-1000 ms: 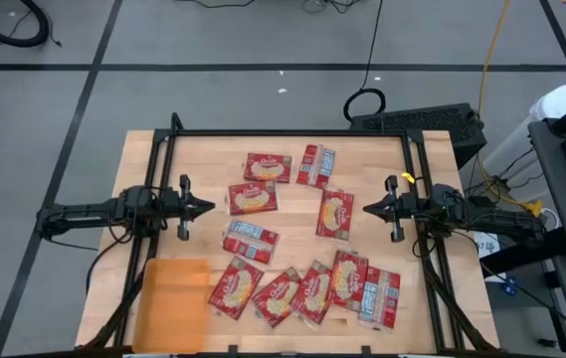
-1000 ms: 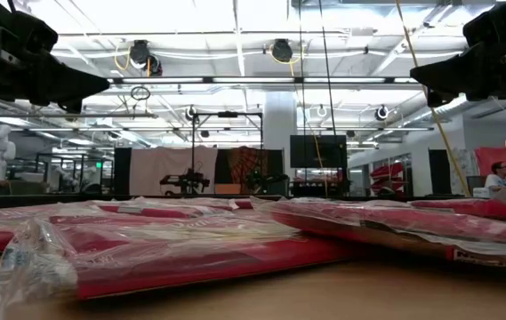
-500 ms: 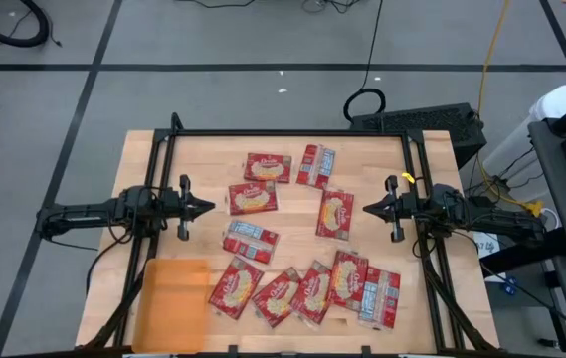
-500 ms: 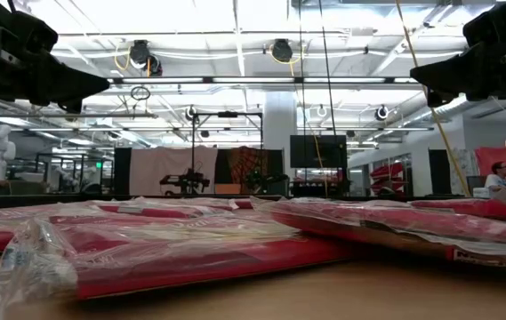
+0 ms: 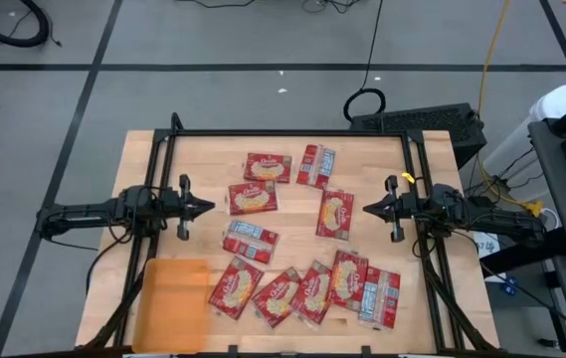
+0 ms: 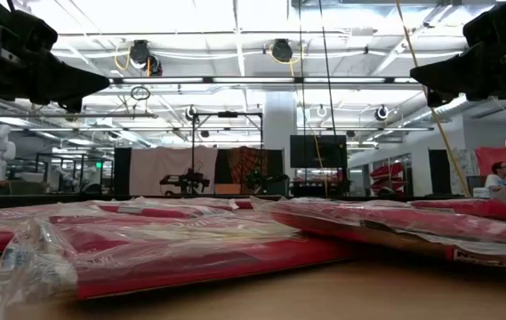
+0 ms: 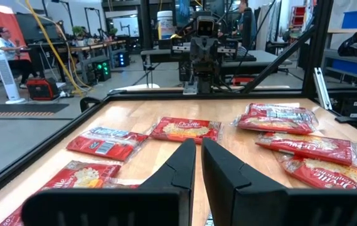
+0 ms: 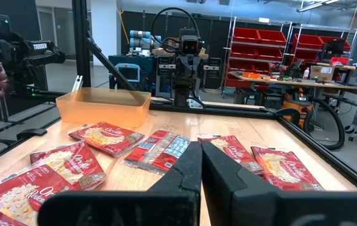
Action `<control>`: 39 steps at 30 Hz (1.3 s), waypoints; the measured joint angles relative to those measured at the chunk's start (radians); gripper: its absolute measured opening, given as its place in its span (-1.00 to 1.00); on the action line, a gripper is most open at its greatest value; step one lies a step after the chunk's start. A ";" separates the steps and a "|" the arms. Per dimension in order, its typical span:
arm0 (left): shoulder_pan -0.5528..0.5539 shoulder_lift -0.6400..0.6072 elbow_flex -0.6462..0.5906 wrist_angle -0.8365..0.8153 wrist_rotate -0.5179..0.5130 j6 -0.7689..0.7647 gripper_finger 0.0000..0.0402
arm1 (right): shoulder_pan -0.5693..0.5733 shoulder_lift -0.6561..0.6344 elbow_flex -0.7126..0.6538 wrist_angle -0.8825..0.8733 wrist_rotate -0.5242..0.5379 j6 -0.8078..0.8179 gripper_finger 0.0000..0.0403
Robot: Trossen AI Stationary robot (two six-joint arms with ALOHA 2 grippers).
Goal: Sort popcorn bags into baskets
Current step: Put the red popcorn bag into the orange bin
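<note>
Ten or so popcorn bags (image 5: 254,198) lie scattered mid-tabletop (image 5: 142,148) beside the orange basket (image 5: 173,301), between the left gripper (image 5: 209,208) and right gripper (image 5: 367,210), both hovering with fingers closed, empty.

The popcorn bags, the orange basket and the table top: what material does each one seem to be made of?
Popcorn bags: paper packets in thin clear plastic wrap, probably; the film is glossy and crinkled at the ends.
Orange basket: likely plastic; its walls look translucent, smooth and matte.
Table top: wood, seemingly butcher-block; pale planks with visible grain and a smooth finish.
</note>
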 joint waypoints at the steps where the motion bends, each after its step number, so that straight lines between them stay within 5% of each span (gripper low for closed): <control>1: 0.000 0.000 0.000 0.000 0.000 -0.002 -0.84 | 0.000 0.000 0.000 0.000 0.000 0.000 -1.00; 13: 0.000 0.000 0.000 0.035 -0.002 -0.009 -0.84 | 0.000 0.000 0.000 0.000 0.000 0.000 -1.00; 22: 0.009 0.048 0.094 0.056 -0.113 -0.073 -0.84 | 0.000 0.000 0.000 0.000 0.000 0.000 -1.00; 33: 0.020 0.465 0.535 -0.390 -0.262 -0.147 -0.80 | 0.000 0.000 0.000 0.000 0.000 0.000 -1.00; 39: 0.020 0.745 0.620 -0.499 -0.262 -0.144 -0.54 | 0.000 0.000 0.000 0.038 0.000 0.004 -1.00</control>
